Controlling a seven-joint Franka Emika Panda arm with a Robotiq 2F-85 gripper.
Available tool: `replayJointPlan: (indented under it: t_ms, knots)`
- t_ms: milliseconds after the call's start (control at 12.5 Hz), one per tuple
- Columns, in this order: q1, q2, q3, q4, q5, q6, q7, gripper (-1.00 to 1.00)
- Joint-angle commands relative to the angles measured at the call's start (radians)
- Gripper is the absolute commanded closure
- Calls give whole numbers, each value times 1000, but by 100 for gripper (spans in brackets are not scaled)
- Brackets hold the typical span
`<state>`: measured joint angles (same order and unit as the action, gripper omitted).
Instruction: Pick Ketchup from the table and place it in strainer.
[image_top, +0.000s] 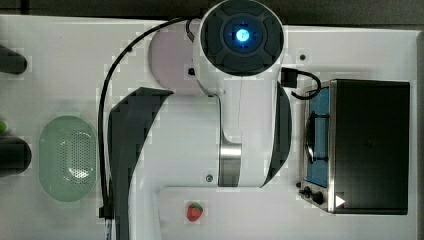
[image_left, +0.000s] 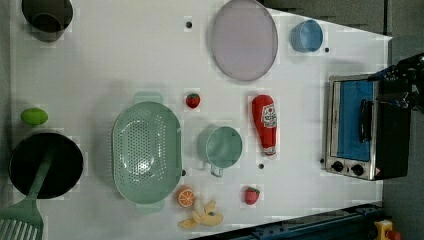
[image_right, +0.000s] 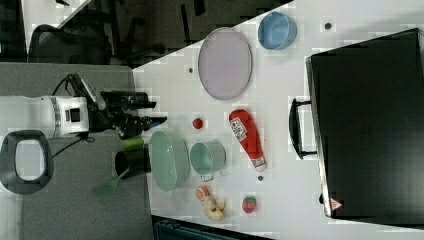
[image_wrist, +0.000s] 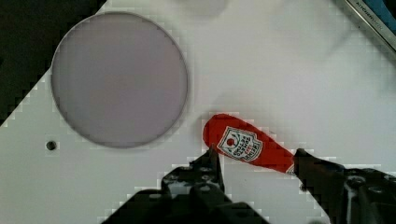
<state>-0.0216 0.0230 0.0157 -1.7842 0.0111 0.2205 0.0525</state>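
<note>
**On the table: ketchup not yet picked**

At centre-right of the left view we find the ketchup (image_left: 265, 124) lying flat on the table (image_left: 125, 60), untouched. We see the strainer (image_left: 146, 152) at centre-left, empty. Pick, carry and drop all remain.

In the wrist view the gripper (image_wrist: 257, 163) hangs above the bottle, fingers partly spread and holding nothing.

Between bottle and strainer stands a green cup (image_left: 223, 147); we judge it the main obstacle. A strawberry (image_left: 193, 100) lies near the strainer, a plate (image_left: 243, 40) at upper centre, a toaster oven (image_left: 357, 127) at right.
</note>
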Motion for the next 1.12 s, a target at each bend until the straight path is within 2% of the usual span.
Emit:
replayJointPlan:
  t_ms: [80,240,720,1120]
  knots:
    - [-110,-239,21,-115,19,-160,-41,-59]
    - [-109,-239,22,-126,19,-160,-46,-100]
    - [-105,-197,68,-224,19,-49,-258,-100]
    - [-104,-142,108,-350,19,135,-688,-100]
